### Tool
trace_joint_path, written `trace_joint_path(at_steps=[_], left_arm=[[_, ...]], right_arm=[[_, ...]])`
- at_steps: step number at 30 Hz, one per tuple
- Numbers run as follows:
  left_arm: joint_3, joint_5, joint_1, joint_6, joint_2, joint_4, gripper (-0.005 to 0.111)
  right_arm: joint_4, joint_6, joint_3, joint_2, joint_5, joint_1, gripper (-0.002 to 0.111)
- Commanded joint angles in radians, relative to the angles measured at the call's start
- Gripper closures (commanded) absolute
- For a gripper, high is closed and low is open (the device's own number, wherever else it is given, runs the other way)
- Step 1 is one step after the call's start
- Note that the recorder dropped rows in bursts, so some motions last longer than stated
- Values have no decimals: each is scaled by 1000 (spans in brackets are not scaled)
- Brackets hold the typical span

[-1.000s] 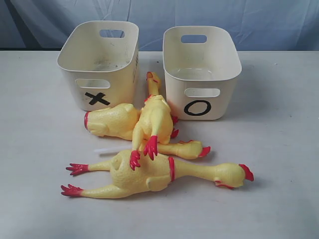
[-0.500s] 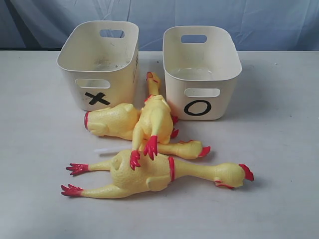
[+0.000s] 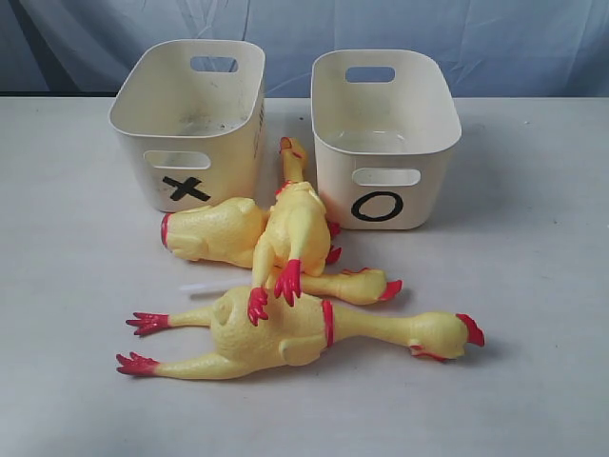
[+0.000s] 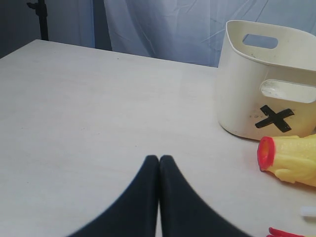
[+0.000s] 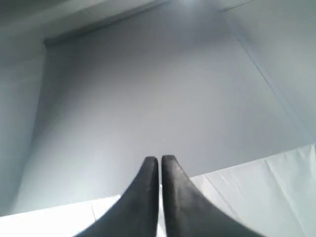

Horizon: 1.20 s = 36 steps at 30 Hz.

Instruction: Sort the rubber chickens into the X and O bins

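Observation:
Two cream bins stand at the back of the table: the X bin on the left and the O bin on the right. In front of them lie the rubber chickens in a pile. A large whole chicken lies nearest the front. A smaller whole chicken rests on the pile, its head between the bins. A headless body lies below the X bin, and a head-and-neck piece sits in the middle. My left gripper is shut and empty, apart from the X bin and headless body. My right gripper is shut, facing a wall.
A blue-grey cloth backdrop hangs behind the bins. A small white strip lies on the table beside the pile. Neither arm shows in the exterior view.

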Motion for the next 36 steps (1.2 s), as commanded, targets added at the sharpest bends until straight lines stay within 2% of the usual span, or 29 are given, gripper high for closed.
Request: trace_joint_path(at_steps=[1,2,4,6,10,14,16,19,22,24,25,26,28,29,30,31,32,33,34,35,36], left_arm=[[-3,-11,-8,-5,-3,3,107],[-3,-11,-8,-5,-3,3,107],[-3,-11,-8,-5,-3,3,107],[-3,-11,-8,-5,-3,3,107],[-3,-11,-8,-5,-3,3,107],[-3,-11,-8,-5,-3,3,107],[-3,-11,-8,-5,-3,3,107],[-3,-11,-8,-5,-3,3,107],[-3,-11,-8,-5,-3,3,107],[-3,-11,-8,-5,-3,0,107],[-3,-11,-8,-5,-3,2,107],[-3,-11,-8,-5,-3,2,107],[-3,-11,-8,-5,-3,2,107],[-3,-11,-8,-5,-3,2,107],[-3,-11,-8,-5,-3,2,107],[-3,-11,-8,-5,-3,2,107],[-3,-11,-8,-5,-3,2,107],[-3,-11,-8,-5,-3,2,107],[-3,-11,-8,-5,-3,2,107],[-3,-11,-8,-5,-3,2,107],[-3,-11,-8,-5,-3,2,107]], right_arm=[[-240,37,-214,245,138,-4,105],[-236,167,-291,328,376,-4,105],[-200,236,-381,444,828,-4,105],[-167,236,-398,551,1050,-4,105],[-101,238,-398,671,1087,-4,105],[67,209,-398,746,1135,-4,105],[197,23,-398,774,1235,-4,105],[471,-455,-398,855,1442,7,105],[700,-575,-398,938,1477,65,105],[825,-745,-398,999,1566,142,105],[871,-872,-398,1048,1620,225,105],[885,-913,-398,1070,1620,277,105],[894,-1098,-398,1162,1620,478,105],[872,-1162,-398,1187,1620,541,103],[801,-1295,-400,1212,1590,629,96],[728,-1362,-402,1221,1542,674,90],[520,-1436,-402,1235,1447,750,75],[396,-1441,-402,1236,1399,795,60],[180,-1435,-402,1237,1338,848,38],[72,-1394,-402,1237,1301,876,28],[-19,-1340,-402,1237,1264,900,24]])
